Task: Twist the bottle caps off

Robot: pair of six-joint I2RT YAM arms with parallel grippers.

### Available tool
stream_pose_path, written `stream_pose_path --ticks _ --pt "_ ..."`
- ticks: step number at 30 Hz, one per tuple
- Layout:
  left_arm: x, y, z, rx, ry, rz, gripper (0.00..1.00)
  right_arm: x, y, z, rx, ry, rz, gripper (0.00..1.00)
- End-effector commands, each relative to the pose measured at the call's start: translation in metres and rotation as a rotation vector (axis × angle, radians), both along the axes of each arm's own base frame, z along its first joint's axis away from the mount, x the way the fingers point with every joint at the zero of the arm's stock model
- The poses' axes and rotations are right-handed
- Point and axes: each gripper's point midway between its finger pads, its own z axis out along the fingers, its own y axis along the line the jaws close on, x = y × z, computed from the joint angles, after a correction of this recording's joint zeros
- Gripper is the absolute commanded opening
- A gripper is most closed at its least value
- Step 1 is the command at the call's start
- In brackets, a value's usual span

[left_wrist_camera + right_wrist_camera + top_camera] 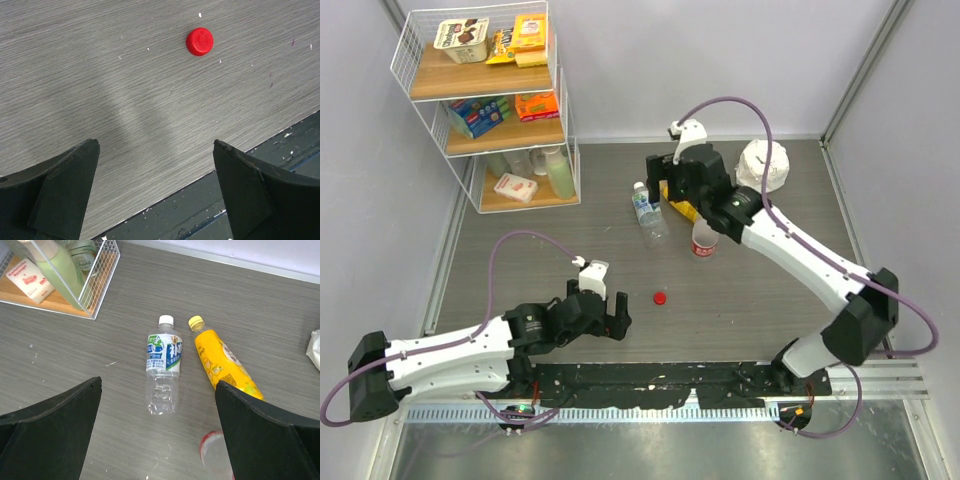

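1. The left gripper (156, 145) is spread as wide as it goes and holds nothing. The small round red plastic screw cap (200, 41) lies loose on the grey wood-grain table (75, 75), ahead of its fingertips and toward its right finger, touching neither.
2. The right gripper (158, 382) is also wide apart and empty, and hangs above the bottles without touching any.
3. Directly below it, between its two fingers, the clear plastic bottle with the blue-white label (164, 365) lies on its side. Its white screw cap (166, 320) is still on and points away from the hand.
4. Close beside that, toward the right finger, the yellow-orange plastic bottle (225, 365) also lies on its side, with its yellow screw cap (196, 322) on. The two bottles do not touch.
5. Nearer the wrist, the clear plastic cup with the red label (215, 452) stands upright, partly cut off by the frame edge. Its open mouth is far wider than the loose red cap, so the cap is probably not its own.
6. Both bottles still have their caps on, and the step in hand looks like the approach to the yellow-capped bottle.
7. The next move calls for lowering the right jaws, once they line up across the bottle's width, onto its body. The grip must be firm enough that the round, thin-walled bottle neither rolls nor crumples.
8. The bottle then has to be presented so that the left gripper, now well away, can close on the yellow cap and twist.
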Motion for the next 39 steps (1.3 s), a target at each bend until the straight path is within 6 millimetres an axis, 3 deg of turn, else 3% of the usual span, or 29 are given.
stream_pose_path --ticks 1,2,3,4,5,6,7,8,9,12,18,29,33,39 --pt "0.007 -0.004 0.015 -0.020 -0.028 0.022 1.00 0.021 0.016 0.002 -0.016 0.009 0.003 0.99" --pt "0.007 -0.004 0.016 -0.021 -0.030 0.021 1.00 0.026 0.021 0.007 -0.014 0.005 0.003 0.99" --pt "0.008 -0.004 0.016 -0.019 -0.029 0.024 1.00 0.032 0.024 -0.011 -0.049 0.044 0.001 0.99" --pt "0.007 -0.004 0.017 -0.021 -0.031 0.020 1.00 0.037 0.029 -0.003 -0.035 0.034 0.000 0.99" --pt "0.008 -0.004 0.017 -0.019 -0.031 0.023 1.00 0.041 0.033 -0.021 -0.067 0.074 0.000 0.99" --pt "0.007 -0.003 0.017 -0.020 -0.031 0.024 1.00 0.045 0.038 -0.015 -0.057 0.069 0.006 0.99" --pt "0.007 -0.003 0.017 -0.019 -0.031 0.025 1.00 0.049 0.043 -0.032 -0.079 0.102 0.008 0.99" --pt "0.007 -0.002 0.016 -0.020 -0.029 0.025 1.00 0.054 0.047 -0.025 -0.067 0.093 0.011 0.99" --pt "0.007 -0.002 0.016 -0.021 -0.029 0.026 1.00 0.058 0.051 -0.044 -0.098 0.130 0.013 0.99" --pt "0.006 0.000 0.014 -0.020 -0.028 0.028 1.00 0.074 0.060 -0.067 -0.142 0.177 -0.011 0.99" --pt "0.005 0.002 0.011 -0.016 -0.022 0.030 1.00 0.089 0.055 -0.114 -0.199 0.279 -0.037 1.00" --pt "0.001 0.000 0.009 -0.040 -0.008 0.018 1.00 0.091 0.066 -0.180 -0.181 0.435 0.026 0.84" --pt "0.002 -0.002 0.012 -0.048 -0.012 0.018 1.00 0.093 0.069 -0.194 -0.187 0.457 0.029 0.73" --pt "0.006 -0.007 0.021 -0.068 -0.039 0.007 1.00 0.097 0.068 -0.201 -0.189 0.454 0.006 0.70"
